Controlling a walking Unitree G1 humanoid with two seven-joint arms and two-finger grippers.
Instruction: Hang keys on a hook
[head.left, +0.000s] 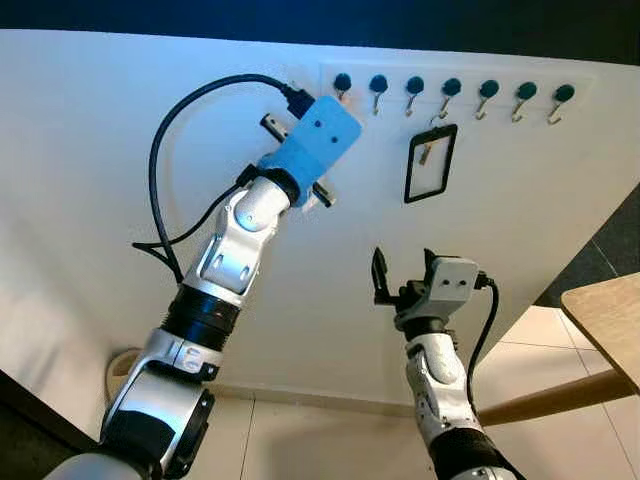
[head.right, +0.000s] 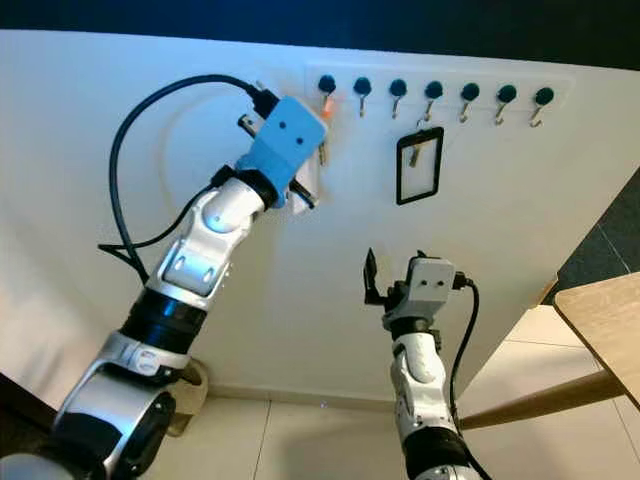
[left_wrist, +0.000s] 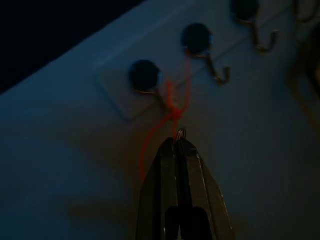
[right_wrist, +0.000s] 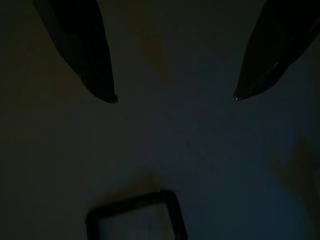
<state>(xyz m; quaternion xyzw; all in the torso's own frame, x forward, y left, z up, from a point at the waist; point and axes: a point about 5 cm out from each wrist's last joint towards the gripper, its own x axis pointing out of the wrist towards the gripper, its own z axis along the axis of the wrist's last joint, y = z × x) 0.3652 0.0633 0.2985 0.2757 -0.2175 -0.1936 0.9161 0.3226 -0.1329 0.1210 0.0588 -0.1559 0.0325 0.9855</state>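
The robot stood close to a white wall (head.left: 120, 200) with its left arm raised high. A row of seven dark-knobbed hooks (head.left: 451, 88) ran along a white strip near the top of the wall. The left gripper (left_wrist: 178, 140) was up at the leftmost hook (left_wrist: 145, 76), its two black fingers pressed tight together with no gap between them. They pinched a small metal ring (left_wrist: 180, 132) at their tips, and from that ring a red cord (left_wrist: 170, 107) ran up and looped beside the leftmost hook. The keys themselves could not be made out in the dim wrist view; from the head camera, something pale and metallic hung just beneath the blue wrist housing (head.left: 312, 140), too hidden to identify. A black cable (head.left: 160, 160) arched from that housing down along the arm.

A black rectangular frame (head.left: 430, 163) hung from the fourth hook, well apart from the left gripper. No writing or brand could be read on it or on the strip.

The right gripper (head.left: 403, 268) hovered lower, in front of the bare wall below that frame, its fingers spread wide and holding nothing. A wooden table edge (head.left: 605, 315) showed at the far right, above a pale tiled floor (head.left: 330, 440).
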